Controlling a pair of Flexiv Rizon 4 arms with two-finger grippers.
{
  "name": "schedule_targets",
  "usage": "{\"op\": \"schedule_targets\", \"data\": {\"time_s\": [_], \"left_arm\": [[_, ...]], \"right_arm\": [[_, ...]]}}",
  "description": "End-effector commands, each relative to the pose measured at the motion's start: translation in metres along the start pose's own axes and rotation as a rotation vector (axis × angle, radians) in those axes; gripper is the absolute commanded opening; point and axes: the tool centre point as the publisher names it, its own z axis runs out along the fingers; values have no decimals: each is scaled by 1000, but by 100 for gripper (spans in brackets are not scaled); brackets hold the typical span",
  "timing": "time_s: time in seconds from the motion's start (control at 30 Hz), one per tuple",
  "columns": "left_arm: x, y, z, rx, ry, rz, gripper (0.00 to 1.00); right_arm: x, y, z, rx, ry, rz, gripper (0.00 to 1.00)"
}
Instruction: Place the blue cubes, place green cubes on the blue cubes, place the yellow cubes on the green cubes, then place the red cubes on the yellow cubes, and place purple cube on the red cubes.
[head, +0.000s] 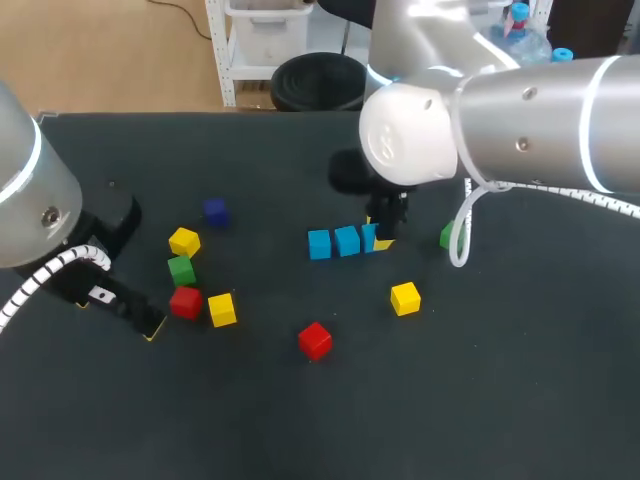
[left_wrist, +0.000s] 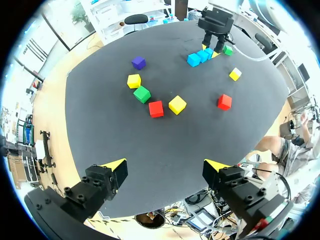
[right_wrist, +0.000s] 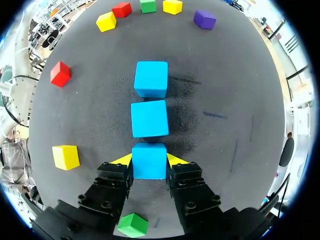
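Observation:
Three blue cubes lie in a row mid-table: one (head: 319, 244), a second (head: 347, 240), and a third (right_wrist: 149, 160) held between the yellow-tipped fingers of my right gripper (right_wrist: 149, 162), which is shut on it at table level. The other two blue cubes (right_wrist: 149, 118) (right_wrist: 151, 79) line up to the left of it. A green cube (right_wrist: 132, 224) sits to the right of the right gripper. A purple cube (head: 215, 211), yellow cube (head: 184, 241), green cube (head: 181, 270), red cube (head: 185, 301) and yellow cube (head: 222, 309) cluster at the left. My left gripper (left_wrist: 165, 167) stands open and empty above the near left table.
A loose yellow cube (head: 405, 298) and a red cube (head: 315, 340) lie in front of the blue row. The right arm's white cable (head: 462, 235) hangs beside the green cube (head: 446, 236).

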Motion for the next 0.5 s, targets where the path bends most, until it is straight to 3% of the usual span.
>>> {"op": "schedule_targets", "data": {"time_s": [0.03,0.5], "left_arm": [[0,1,1,3,0,2,100],[0,1,1,3,0,2,100]], "right_arm": [[2,2,0,2,-2,0,5],[1,5,0,-2,-3,-7,2]]}}
